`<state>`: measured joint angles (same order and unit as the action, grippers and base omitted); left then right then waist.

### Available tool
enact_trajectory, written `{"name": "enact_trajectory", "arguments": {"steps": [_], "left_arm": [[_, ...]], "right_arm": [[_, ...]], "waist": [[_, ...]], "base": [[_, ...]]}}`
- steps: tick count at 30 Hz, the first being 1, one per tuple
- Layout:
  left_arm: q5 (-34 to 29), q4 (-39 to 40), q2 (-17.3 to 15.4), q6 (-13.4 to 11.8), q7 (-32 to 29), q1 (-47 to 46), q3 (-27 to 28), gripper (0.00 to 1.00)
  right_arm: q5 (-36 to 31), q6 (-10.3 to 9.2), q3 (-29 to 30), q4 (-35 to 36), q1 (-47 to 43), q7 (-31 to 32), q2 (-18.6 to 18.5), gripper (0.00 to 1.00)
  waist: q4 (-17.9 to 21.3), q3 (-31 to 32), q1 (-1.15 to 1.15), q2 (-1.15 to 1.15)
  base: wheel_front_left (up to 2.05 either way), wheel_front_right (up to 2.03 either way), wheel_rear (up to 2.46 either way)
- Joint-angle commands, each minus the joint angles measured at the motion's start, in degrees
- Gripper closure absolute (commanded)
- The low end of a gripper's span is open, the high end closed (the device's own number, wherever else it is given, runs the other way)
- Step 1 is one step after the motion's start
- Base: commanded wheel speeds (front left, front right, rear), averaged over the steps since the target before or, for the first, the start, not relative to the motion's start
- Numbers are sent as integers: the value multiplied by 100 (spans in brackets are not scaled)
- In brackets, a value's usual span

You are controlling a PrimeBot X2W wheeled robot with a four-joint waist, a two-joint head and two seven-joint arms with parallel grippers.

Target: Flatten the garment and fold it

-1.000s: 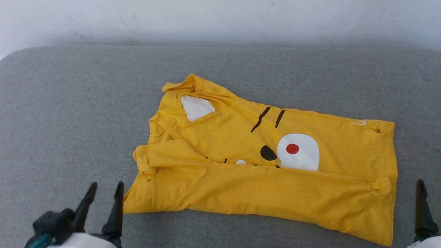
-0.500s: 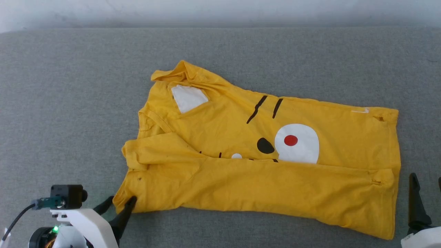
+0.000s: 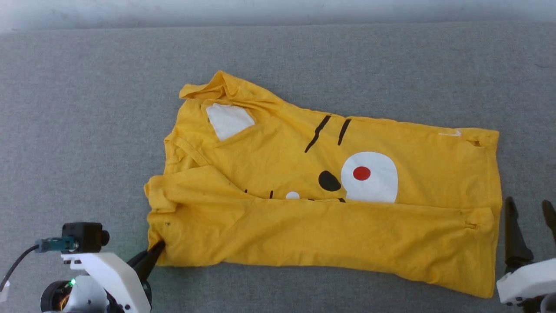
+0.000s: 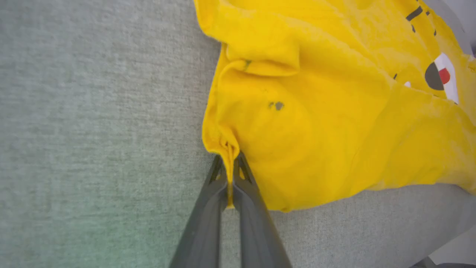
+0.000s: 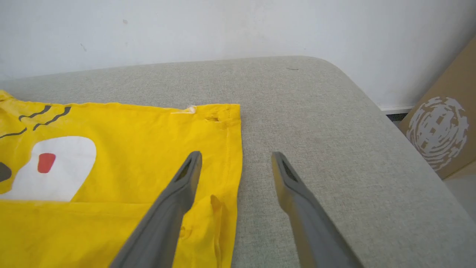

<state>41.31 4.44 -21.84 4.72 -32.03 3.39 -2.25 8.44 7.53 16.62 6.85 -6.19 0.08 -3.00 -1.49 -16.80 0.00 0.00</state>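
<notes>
Left end effector [image 3: 157,249] [image 4: 229,165]: clenched on the near-left corner of the garment [image 3: 330,217] [image 4: 334,130]. Left wrist view shows a thin ridge of yellow cloth pinched between the two dark fingers.

Right end effector [image 3: 527,203] [image 5: 236,156]: released, fingers spread, nothing between them. It stands just beside the hem at the garment's [image 5: 111,186] right end. In the right wrist view one finger is over the hem edge and the other over bare grey fabric surface [image 3: 87,108]. Contact with the cloth: cannot tell.

Garment: lies flat on the grey fabric surface, about centre.
- Long axis runs left to right across the head view, slightly tilted, with the right end nearer the robot.
- Neck opening with white patch [image 3: 228,121] points left; hem points right.
- Near long side is folded up over the body, covering the lower part of the print; white oval with red dot [image 3: 369,177] is partly visible.
- Left sleeve is folded inward.

Cardboard box [image 5: 442,130] stands off the right end.
</notes>
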Motion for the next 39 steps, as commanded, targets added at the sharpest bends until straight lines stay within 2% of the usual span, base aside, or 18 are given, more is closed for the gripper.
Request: {"name": "enact_trajectory", "arguments": {"steps": [1,6,10,13,16,23,24,25,26,30,39], "left_arm": [[-30,-18,84,-59,135,20,31,100],[42,200,206,-107,453,194,199,100],[47,339,254,-135,548,291,220,100],[30,362,260,-134,548,297,176,100],[21,353,266,-136,550,277,145,100],[36,293,288,-121,575,196,87,100],[43,279,297,-116,589,173,83,100],[70,262,318,-110,614,145,88,100],[99,240,342,-108,644,114,103,100],[175,124,362,-93,680,41,132,100],[802,587,182,-5,323,676,382,100]], "right_arm": [[32,-4,-34,39,83,160,13,0],[483,-4,-95,145,-58,1138,13,0],[502,-4,-4,276,-316,2282,13,0],[487,-4,13,386,-458,2906,13,0],[606,-4,-4,420,-569,3339,13,0],[865,-4,-188,448,-707,3781,13,0],[902,-4,-194,401,-666,3781,13,44],[920,-4,-191,332,-611,3765,13,97],[909,-4,-202,246,-551,3747,13,100],[814,-4,-198,62,-342,3613,13,100],[778,-4,212,525,-338,3844,13,100]], "waist": [[17,23,0,0],[38,53,0,0],[39,26,0,0],[20,11,0,0],[1,7,0,0],[-25,-32,0,0],[-22,-35,0,0],[-18,-34,0,0],[-15,-30,0,0],[-4,41,0,0],[3,418,0,0]], "base": [[0,0,0],[0,0,0],[0,0,0],[0,0,0],[0,0,0],[0,0,0],[0,0,0],[0,0,0],[0,0,0],[0,0,0],[0,0,0]]}}
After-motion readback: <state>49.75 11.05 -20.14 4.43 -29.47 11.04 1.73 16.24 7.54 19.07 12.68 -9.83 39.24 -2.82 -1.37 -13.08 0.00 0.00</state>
